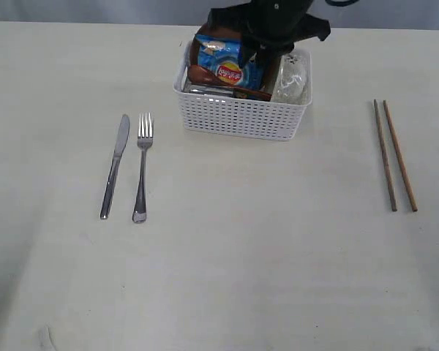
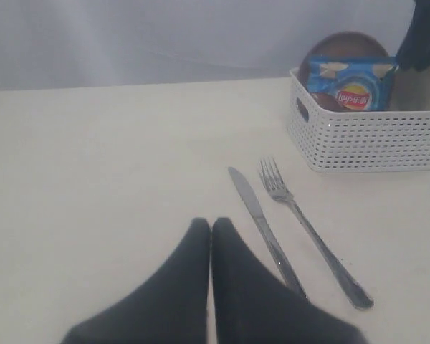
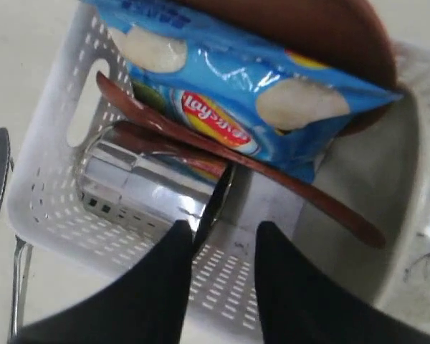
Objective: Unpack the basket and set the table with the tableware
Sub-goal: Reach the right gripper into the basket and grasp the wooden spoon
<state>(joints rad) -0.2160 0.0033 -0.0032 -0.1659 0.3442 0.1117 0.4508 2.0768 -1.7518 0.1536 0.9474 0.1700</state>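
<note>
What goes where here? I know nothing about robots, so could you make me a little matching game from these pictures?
Things:
1. shiny steel fork
2. two thin wooden chopsticks
3. blue crinkly chip packet
4. robot's black left hand

Places or states:
A. inside the white lattice plastic basket
B. shut, holding nothing
C. on the off-white table, right of the basket in the exterior view
D. on the table, beside the steel knife

Pairs: 1-D, 2-C, 3-A, 4-B
</note>
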